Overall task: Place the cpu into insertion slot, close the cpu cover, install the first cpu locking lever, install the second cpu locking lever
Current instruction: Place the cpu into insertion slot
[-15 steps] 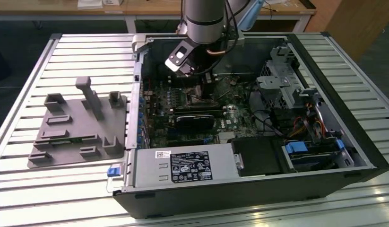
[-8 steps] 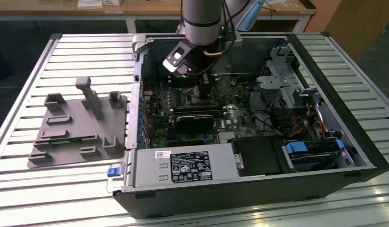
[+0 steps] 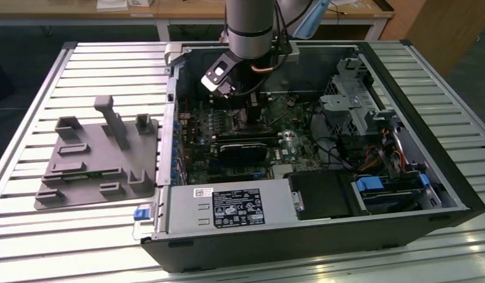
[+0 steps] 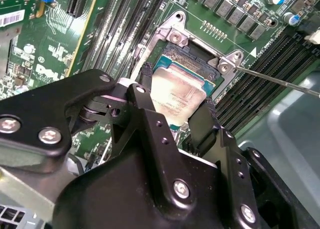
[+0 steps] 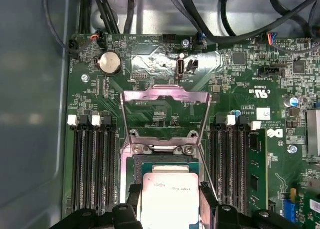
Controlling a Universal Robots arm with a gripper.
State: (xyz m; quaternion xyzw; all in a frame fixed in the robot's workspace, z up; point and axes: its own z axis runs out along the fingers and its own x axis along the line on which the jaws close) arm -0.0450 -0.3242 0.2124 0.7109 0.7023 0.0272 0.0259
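Pincer pinches the cpu by two opposite edges, squarely over the insertion slot; the cpu cover stands swung open beyond it.

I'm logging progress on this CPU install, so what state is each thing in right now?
gripper: shut on the cpu's two sides.
cpu: held, low over the insertion slot; whether it is seated cannot be told.
insertion slot: uncovered.
cpu cover: open, swung up off the slot.
locking lever: unlatched, raised.
computer case: lying on its side, side panel off.
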